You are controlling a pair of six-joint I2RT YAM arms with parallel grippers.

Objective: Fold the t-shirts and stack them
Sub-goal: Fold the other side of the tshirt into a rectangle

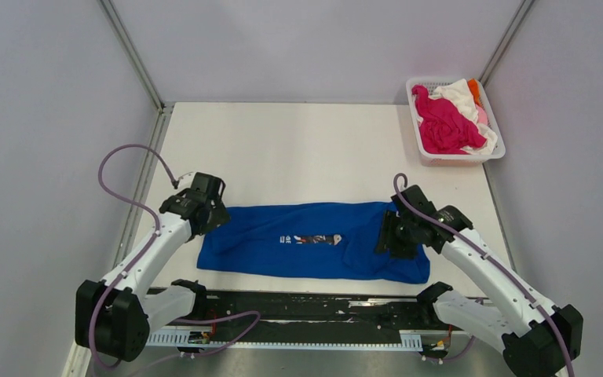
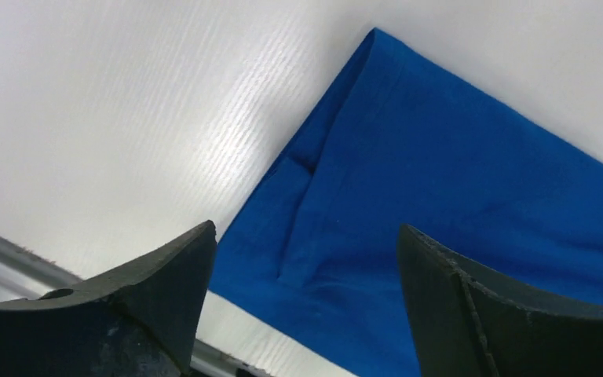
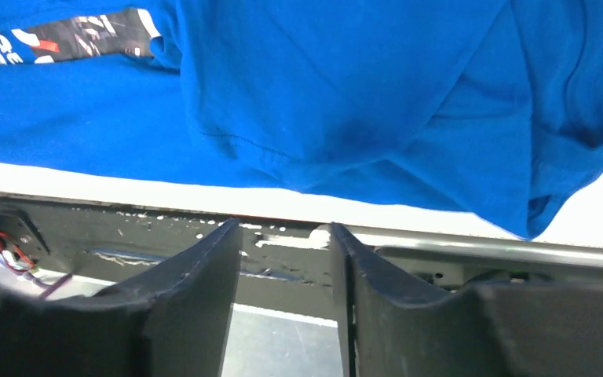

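A royal blue t-shirt (image 1: 314, 239) lies folded into a long strip across the near part of the white table (image 1: 298, 149), a sliver of its chest print showing in the middle. My left gripper (image 1: 213, 214) hovers over the shirt's left end, jaws open and empty; the left wrist view shows that blue corner (image 2: 440, 181) below the fingertips (image 2: 180, 259). My right gripper (image 1: 387, 236) is over the shirt's right end, jaws open and empty. The right wrist view shows the blue cloth (image 3: 345, 86) and print (image 3: 86, 35). Magenta (image 1: 444, 124), white and orange shirts sit in the basket.
A white slatted basket (image 1: 493, 151) stands at the far right corner of the table. A black rail (image 1: 283, 306) runs along the near edge between the arm bases. Grey walls enclose the table on three sides.
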